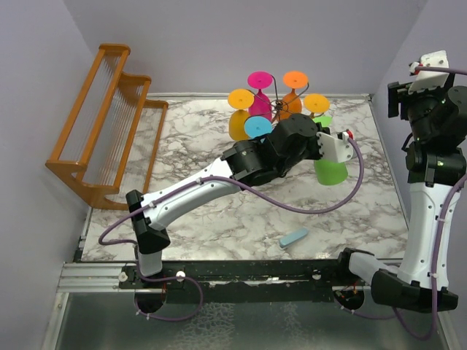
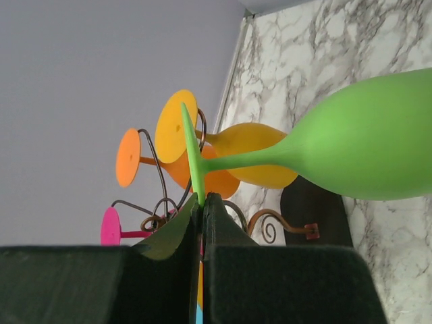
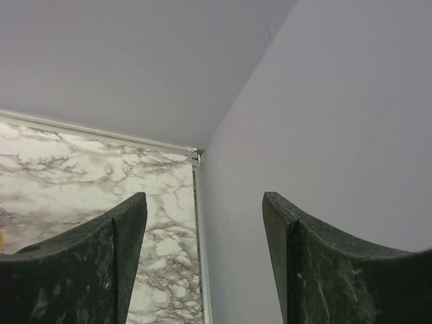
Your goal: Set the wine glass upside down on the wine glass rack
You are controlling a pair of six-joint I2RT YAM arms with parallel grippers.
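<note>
In the top external view, one marble table point(image 1: 219, 219) is seen with two racks: one orange-brown wooden rack point(image 1: 102, 124) at its left edge and one dark wire wine glass rack point(image 1: 279, 108) near the far middle. Five glasses are counted hung foot-up on the wire rack: one yellow glass point(image 1: 241, 98), one magenta glass point(image 1: 260, 79), one orange glass point(image 1: 294, 79), one yellow-orange glass point(image 1: 316, 103) and one cyan glass point(image 1: 257, 127). A sixth glass, the green wine glass point(image 1: 330, 171), is carried by the left tool point(image 1: 326, 131) just to the right of the wire rack. Its foot is turned toward the rack and its bowl is over the table on the near side; whether the bowl touches the table cannot be told. One small light-blue piece point(image 1: 294, 238) lies on the table near the front edge, well apart from the racks. The right tool point(image 1: 427, 65) is held high at the far right, away from every glass. In the left wrist view, the two dark fingers point(image 2: 169, 236) are pressed together on the rim of the green foot, so the left tool is clenched on the wine glass, whose stem and bowl run off to the right. Behind it, three of the hung glasses are made out (yellow, orange and magenta), along with curled wire arms and part of the black base point(image 2: 314, 209). In the right wrist view, two fingers point(image 3: 74, 263) stand apart with nothing between them, so the right tool is released. Only a corner of the table and the lilac walls point(image 3: 324, 135) are shown beyond them.
</note>
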